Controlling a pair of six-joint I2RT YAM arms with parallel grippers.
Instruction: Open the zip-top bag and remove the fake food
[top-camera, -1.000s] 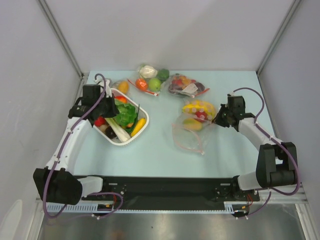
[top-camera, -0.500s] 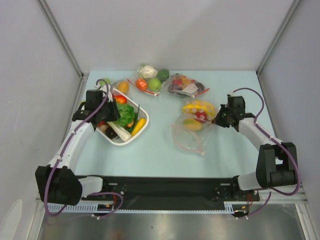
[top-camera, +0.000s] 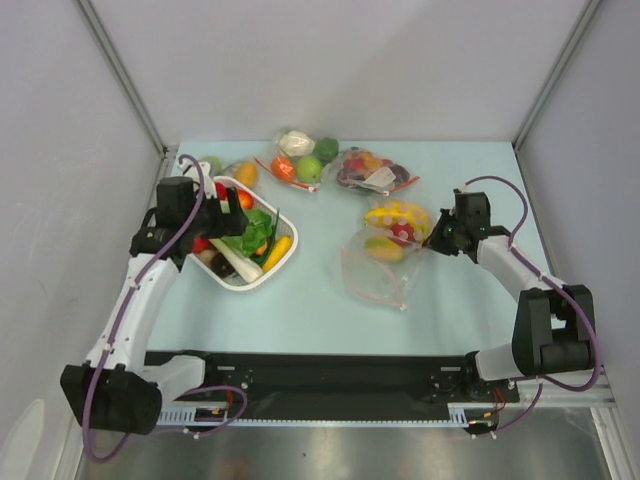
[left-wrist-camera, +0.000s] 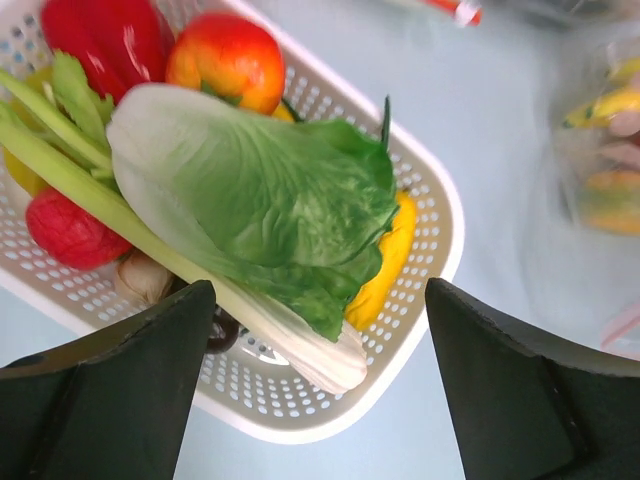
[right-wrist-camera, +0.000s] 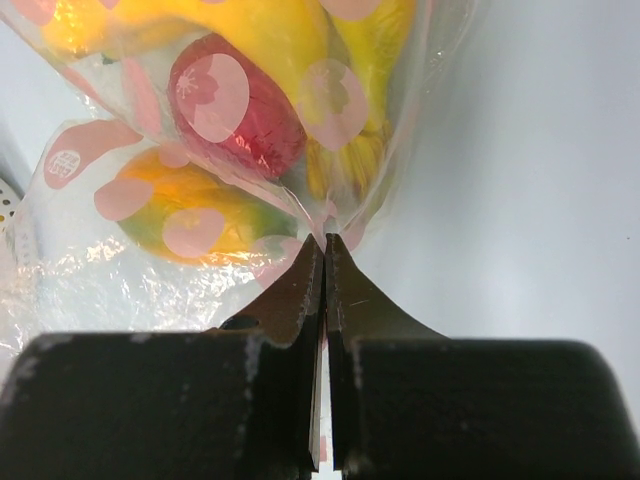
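Right end effector (right-wrist-camera: 325, 245): its two black fingers are squeezing tight together and pinching a thin fold of the clear, crinkly plastic zip-top bag with pink spots (right-wrist-camera: 140, 265).
Food just past the fingers: a yellow toy banana bunch (right-wrist-camera: 350, 60), a small shiny red piece (right-wrist-camera: 235, 105) and a round orange-yellow fruit (right-wrist-camera: 190, 215) are sitting inside the bag, pressing against the plastic right by the pinch.
Where the bag is lying: it is resting flat on the pale blue bench (top-camera: 320, 300), on the right side. The full end is pointing away from the robot, and the thin pinkish-red zip strip (top-camera: 398, 297) is lying at the near, flat end.
How the bag is going to feel: I think it is light, soft and slippery, so it is likely to slide or bunch up. The toys look hard and light.
Where to hold: the stiff zip strip looks like the best spot for pulling it open. The far corner is good for tipping the food out.
Left end effector (left-wrist-camera: 315, 290): it is spread wide, holding nothing, and hovering over the white plastic basket with little holes (left-wrist-camera: 440, 200).
In the basket: a leafy green toy lettuce (left-wrist-camera: 270, 190) is lying on top of other toy food.
Bag and left side: they are well apart.
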